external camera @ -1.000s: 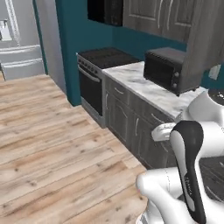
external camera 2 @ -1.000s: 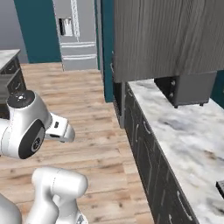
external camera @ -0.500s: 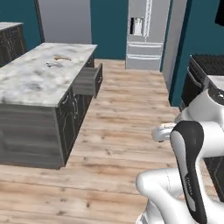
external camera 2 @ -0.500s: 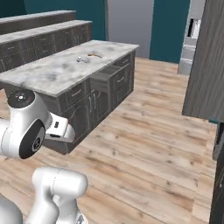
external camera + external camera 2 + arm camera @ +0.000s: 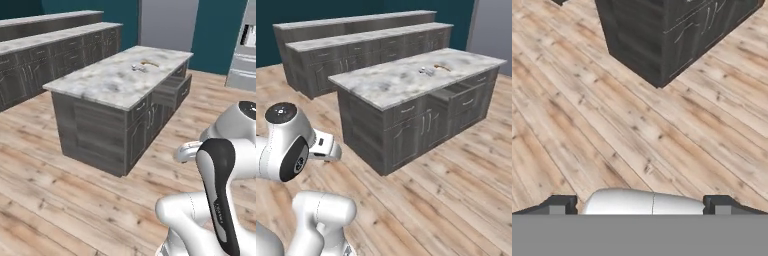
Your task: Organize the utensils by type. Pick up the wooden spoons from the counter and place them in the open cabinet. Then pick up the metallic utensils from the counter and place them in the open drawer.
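Observation:
The counter (image 5: 105,81) is a marble-topped island ahead of me across the wood floor. Near its far end lies a wooden spoon (image 5: 150,63), also seen as the spoon (image 5: 443,66) from the right. Small metallic utensils (image 5: 137,67) lie just beside it, closer to me (image 5: 427,71). The open drawer (image 5: 170,93) juts from the island's right side below them (image 5: 452,93). The open cabinet is out of view. My gripper (image 5: 640,206) is open, empty and aimed down at the floor short of the island's dark base (image 5: 662,35).
Two long rows of grey base units with marble tops (image 5: 50,42) run behind the island (image 5: 356,42). A steel fridge (image 5: 245,47) stands at the far right. Bare wood floor (image 5: 60,190) lies between me and the island.
The base has turned and driven, so the whole picture shifted: the stove and microwave wall gave way to the island, which is now in full view. The gripper stays open.

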